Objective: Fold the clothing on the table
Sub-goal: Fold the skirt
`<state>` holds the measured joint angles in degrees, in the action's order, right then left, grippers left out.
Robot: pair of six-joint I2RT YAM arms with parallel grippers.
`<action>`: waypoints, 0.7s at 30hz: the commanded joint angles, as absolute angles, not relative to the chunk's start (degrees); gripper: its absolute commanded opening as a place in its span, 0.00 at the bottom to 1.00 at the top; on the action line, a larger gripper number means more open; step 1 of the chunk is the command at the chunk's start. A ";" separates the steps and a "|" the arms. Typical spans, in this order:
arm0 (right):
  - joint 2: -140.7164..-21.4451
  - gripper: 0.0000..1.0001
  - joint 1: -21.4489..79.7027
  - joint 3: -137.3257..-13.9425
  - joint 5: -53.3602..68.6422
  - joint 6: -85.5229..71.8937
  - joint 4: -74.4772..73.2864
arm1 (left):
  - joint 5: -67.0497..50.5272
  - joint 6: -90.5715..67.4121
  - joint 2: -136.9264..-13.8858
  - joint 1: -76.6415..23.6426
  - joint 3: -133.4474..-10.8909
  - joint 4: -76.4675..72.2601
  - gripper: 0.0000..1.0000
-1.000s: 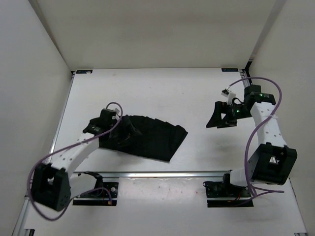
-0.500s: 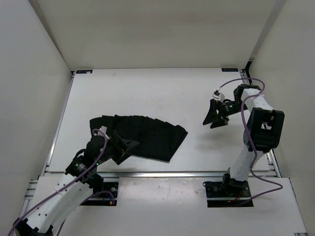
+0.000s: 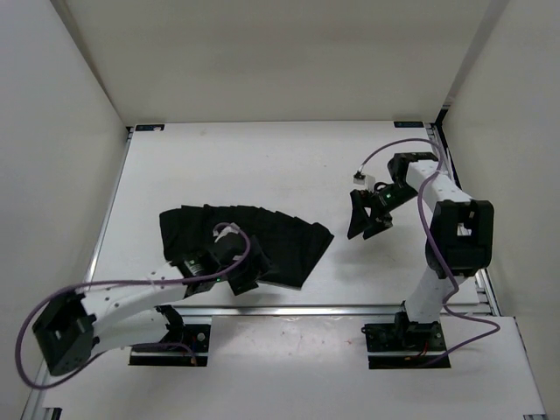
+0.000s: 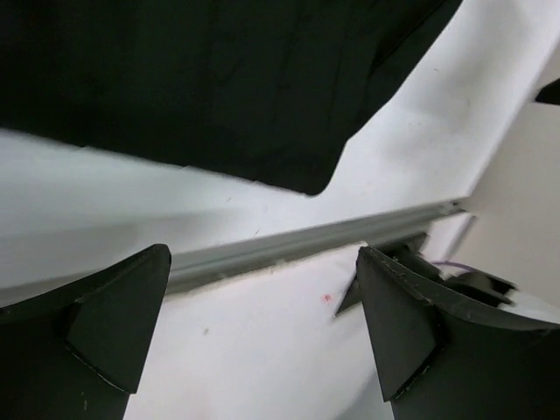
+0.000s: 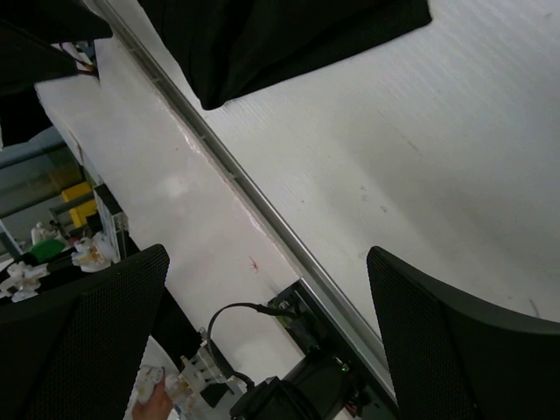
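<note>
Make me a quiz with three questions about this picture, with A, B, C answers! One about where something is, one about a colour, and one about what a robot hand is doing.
1. Where does the black soft fabric clothing lie on the white flat table?
A. Left of the middle, near the front rail
B. In the far right corner
C. Hanging off the far edge

2. What colour are the cables looping along the arms?
A. Yellow
B. Purple
C. Green

3. How is the right gripper?
A. Shut on the clothing
B. Shut on a cup
C. Open, holding nothing

Answers:
1 A, the top view shows it spread left of centre, close to the metal rail.
2 B, both cables look purple.
3 C, its fingers stand wide apart over bare table, beside the clothing.
</note>
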<state>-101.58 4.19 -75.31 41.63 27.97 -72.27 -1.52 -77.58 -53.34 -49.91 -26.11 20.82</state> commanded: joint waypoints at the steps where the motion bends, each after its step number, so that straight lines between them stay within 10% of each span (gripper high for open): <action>1: -101.60 0.99 2.73 -79.27 40.08 27.42 -72.33 | 8.41 -76.82 -62.20 -55.44 -35.23 19.32 0.98; 21: -111.96 1.00 2.81 -85.16 44.56 29.35 -75.32 | 19.43 -87.45 -78.48 -68.38 -41.49 16.62 0.98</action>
<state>-110.15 2.55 -82.54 42.46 27.62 -72.49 17.58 -85.06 -78.59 -67.99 -40.07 17.72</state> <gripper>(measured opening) 0.995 0.982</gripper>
